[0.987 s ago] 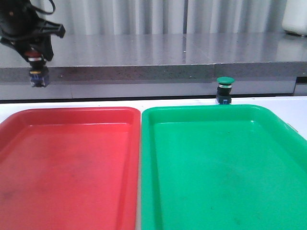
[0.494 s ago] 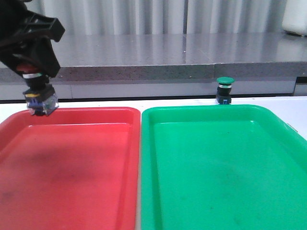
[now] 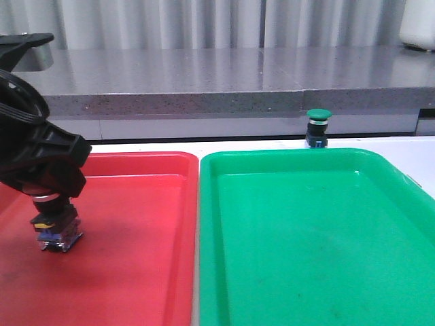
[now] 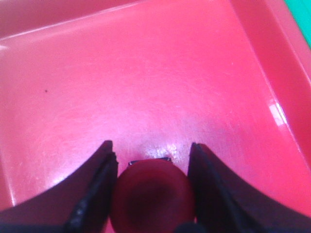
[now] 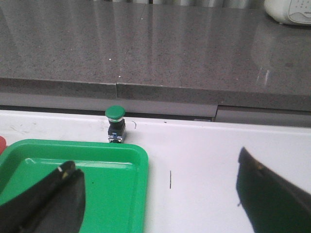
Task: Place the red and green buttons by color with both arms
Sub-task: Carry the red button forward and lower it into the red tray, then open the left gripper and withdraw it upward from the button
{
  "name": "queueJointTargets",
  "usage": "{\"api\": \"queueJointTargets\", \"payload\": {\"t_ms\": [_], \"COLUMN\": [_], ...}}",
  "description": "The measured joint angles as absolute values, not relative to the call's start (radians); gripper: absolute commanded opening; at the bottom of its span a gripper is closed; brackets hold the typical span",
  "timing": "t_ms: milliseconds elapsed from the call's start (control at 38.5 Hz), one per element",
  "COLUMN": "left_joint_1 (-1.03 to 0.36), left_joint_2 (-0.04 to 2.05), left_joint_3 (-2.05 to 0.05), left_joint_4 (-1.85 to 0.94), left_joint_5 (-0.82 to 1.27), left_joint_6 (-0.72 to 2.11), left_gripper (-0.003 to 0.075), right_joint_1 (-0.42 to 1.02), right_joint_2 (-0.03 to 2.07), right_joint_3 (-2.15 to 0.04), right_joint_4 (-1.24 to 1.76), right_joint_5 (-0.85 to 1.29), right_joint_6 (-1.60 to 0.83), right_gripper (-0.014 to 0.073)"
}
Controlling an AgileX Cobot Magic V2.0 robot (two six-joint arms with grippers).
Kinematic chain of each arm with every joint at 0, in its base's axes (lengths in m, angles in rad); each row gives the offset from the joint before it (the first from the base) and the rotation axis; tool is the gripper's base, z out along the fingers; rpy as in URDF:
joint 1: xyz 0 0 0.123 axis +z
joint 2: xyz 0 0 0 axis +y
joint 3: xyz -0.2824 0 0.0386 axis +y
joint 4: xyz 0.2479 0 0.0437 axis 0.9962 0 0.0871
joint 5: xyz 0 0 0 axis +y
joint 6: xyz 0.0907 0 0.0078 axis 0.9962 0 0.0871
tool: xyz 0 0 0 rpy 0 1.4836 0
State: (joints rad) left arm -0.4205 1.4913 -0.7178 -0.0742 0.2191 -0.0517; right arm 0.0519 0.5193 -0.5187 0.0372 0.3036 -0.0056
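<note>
Meanwhile, left gripper (image 3: 56,204): clamped the red button (image 3: 56,227) low over the red tray (image 3: 129,238), worktop's left half.
Right gripper (image 5: 158,194): jaws spread, empty.
Green button (image 3: 318,127): stood upright at worktop's far edge, just behind the green tray (image 3: 306,244).

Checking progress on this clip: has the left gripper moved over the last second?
Yes. The left gripper, shut on the red button, has come down from above the grey ledge to low over the red tray.

Left gripper (image 3: 53,204) low near the counter's left edge, pointing down, jaws clamped on the red button (image 4: 151,195) by its cap; right gripper (image 5: 155,204) only in its wrist view, fingers spread wide, nothing between them.
</note>
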Motion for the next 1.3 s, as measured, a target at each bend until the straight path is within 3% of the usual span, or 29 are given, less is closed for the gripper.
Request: {"api": "queueJointTargets", "payload": {"t_ms": [130, 182, 338, 442, 519, 701, 727, 909, 1299], "left_joint_1": [-0.42, -0.42, -0.42, -0.415, -0.395, -0.245, -0.211, -0.041, -0.032], "left_joint_2": [1.489, 1.485, 1.417, 1.345, 1.289, 1.115, 1.085, 0.902, 0.363], "left_joint_3": [-0.718, -0.718, -0.745, -0.771, -0.79, -0.816, -0.816, -0.783, -0.452], "left_joint_4": [-0.083, -0.085, -0.093, -0.07, -0.031, 0.036, 0.038, 0.042, 0.0], "left_joint_5": [0.219, 0.219, 0.219, 0.222, 0.238, 0.305, 0.318, 0.389, 0.364], "left_joint_6": [-0.052, -0.052, -0.052, -0.052, -0.052, -0.052, -0.052, -0.052, -0.052], "left_gripper": [0.0513, 0.0596, 0.0616, 0.0544, 0.0424, 0.001, -0.002, -0.002, -0.002], "right_joint_1": [0.052, 0.052, 0.052, 0.052, 0.052, 0.052, 0.052, 0.052, 0.052], "right_joint_2": [0.519, 0.519, 0.519, 0.519, 0.519, 0.519, 0.519, 0.519, 0.519], "right_joint_3": [-0.519, -0.519, -0.519, -0.519, -0.519, -0.519, -0.519, -0.519, -0.519], "right_joint_4": [0.037, 0.037, 0.037, 0.037, 0.037, 0.037, 0.037, 0.037, 0.037], "right_joint_5": [0.304, 0.304, 0.304, 0.304, 0.304, 0.304, 0.304, 0.304, 0.304], "right_joint_6": [-0.006, -0.006, -0.006, -0.006, -0.006, -0.006, -0.006, -0.006, -0.006], "right_gripper": [0.0644, 0.0644, 0.0644, 0.0644, 0.0644, 0.0644, 0.0644, 0.0644, 0.0644]}}
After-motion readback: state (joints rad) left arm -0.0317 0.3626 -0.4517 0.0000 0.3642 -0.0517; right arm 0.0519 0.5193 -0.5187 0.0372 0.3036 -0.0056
